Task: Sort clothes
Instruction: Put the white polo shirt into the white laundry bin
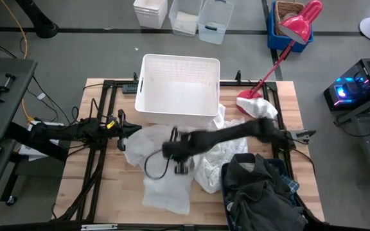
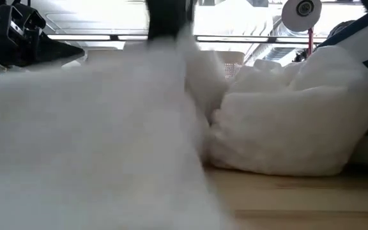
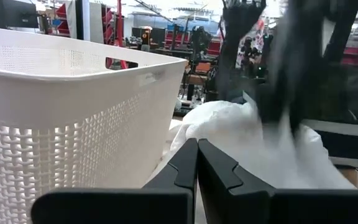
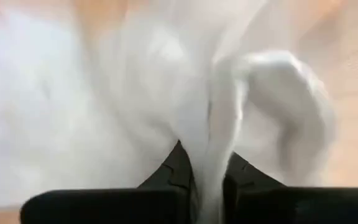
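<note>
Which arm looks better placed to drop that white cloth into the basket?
The right. Its gripper is shut on the white cloth, just in front of the basket. The left gripper is shut and holds nothing, at the basket's corner.

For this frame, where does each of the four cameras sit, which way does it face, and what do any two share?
High: overhead, straight down on the white basket, white garments, both arms.
Low: table height, looking level into white garments.
Left wrist: behind the shut left gripper, facing the basket.
Right wrist: behind the right gripper, clamped on white cloth.
High and left wrist share the basket.
</note>
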`<state>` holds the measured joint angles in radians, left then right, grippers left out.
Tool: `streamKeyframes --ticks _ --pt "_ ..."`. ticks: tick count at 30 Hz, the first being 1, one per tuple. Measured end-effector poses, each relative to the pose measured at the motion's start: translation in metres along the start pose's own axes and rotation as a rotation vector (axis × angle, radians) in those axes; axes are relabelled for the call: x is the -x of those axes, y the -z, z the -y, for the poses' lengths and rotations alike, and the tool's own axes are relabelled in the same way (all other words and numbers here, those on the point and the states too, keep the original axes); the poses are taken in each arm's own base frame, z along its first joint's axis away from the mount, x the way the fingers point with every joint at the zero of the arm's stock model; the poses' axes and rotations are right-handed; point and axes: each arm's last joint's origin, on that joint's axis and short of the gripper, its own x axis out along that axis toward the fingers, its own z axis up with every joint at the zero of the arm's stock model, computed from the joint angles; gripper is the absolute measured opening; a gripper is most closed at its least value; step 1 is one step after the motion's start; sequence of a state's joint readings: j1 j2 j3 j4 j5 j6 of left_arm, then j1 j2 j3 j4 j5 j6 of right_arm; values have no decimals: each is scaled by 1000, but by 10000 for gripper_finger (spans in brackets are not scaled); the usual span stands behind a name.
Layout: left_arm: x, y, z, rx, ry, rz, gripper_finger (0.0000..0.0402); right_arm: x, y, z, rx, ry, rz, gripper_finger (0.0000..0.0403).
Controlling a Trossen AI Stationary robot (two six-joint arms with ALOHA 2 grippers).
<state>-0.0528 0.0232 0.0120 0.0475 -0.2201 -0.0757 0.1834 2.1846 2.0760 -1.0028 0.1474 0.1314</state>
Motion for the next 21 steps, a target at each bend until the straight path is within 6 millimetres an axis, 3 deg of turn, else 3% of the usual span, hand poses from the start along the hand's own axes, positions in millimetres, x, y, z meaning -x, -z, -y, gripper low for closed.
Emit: streamKeyframes --ticks 3,5,8,12,14,16,21 --pt "0 0 0 0 0 0 0 97 -21 28 36 93 255 19" --pt "0 0 0 1 1 1 0 149 -27 46 60 148 396 19" --pt "0 0 0 0 0 0 0 203 -30 71 34 248 613 19" --pt "0 0 0 -1 0 -4 0 277 -17 111 -77 314 963 19" --pt "0 0 0 -1 0 -5 0 311 -10 130 -127 315 1139 19" --pt "0 0 0 -1 -1 -5 0 331 -6 142 -150 303 1280 19" --pt "0 0 0 -1 0 -6 0 353 -6 166 -181 411 1517 19"
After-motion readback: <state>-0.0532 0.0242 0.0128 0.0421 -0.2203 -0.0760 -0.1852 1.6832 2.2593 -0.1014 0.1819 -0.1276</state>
